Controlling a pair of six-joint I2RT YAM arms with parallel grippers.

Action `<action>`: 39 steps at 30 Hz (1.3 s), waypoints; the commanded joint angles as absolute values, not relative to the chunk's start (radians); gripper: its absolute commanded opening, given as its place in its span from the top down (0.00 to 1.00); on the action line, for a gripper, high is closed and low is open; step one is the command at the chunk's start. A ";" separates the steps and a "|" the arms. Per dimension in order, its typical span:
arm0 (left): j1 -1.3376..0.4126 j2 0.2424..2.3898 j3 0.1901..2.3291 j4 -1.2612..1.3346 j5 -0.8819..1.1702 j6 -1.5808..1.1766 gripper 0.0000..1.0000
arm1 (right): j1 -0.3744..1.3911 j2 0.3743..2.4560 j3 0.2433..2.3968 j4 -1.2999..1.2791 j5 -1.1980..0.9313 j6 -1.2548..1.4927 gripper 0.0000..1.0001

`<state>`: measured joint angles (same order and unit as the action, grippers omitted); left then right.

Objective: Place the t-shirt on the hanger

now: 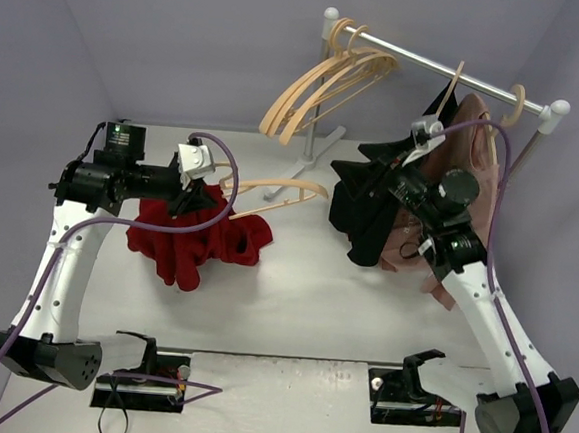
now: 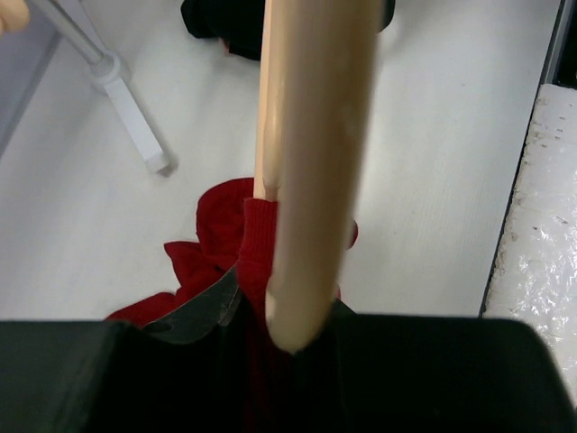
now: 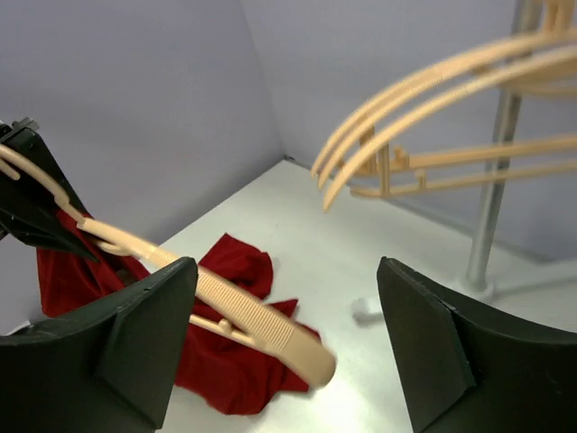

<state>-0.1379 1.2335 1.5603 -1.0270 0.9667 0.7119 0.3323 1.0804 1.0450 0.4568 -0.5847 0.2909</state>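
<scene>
Two claws in the overhead view, above a pale bench (image 1: 302,308). Left of centre: left claw (image 1: 203,192) clamped on one end of the hanger (image 1: 282,187), with the t-shirt (image 1: 207,242) hanging down toward the bench directly below, up against the claw. Right of centre: right claw (image 1: 359,158), fingers spread, just beside a black garment (image 1: 364,222). Along the upper right: a rack (image 1: 451,73) carrying several spare hangers (image 1: 320,84) at its left end, with the black garment and a pink shirt (image 1: 474,161) hung toward its right end.

From the left wrist: hanger arm running down the middle of the frame into the claw, red cloth pressed against it at lower centre. Whether cloth is pinched too, cannot tell.

From the right wrist: both fingers wide apart at the lower corners, gripping nothing. Hanger crossing from upper left to lower centre, t-shirt draped beneath it down to the bench, spare hangers at upper right.
</scene>
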 commanded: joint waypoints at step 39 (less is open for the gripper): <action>-0.137 1.071 1.351 -0.673 0.788 0.288 1.00 | 0.976 1.445 0.942 0.618 0.137 0.592 0.37</action>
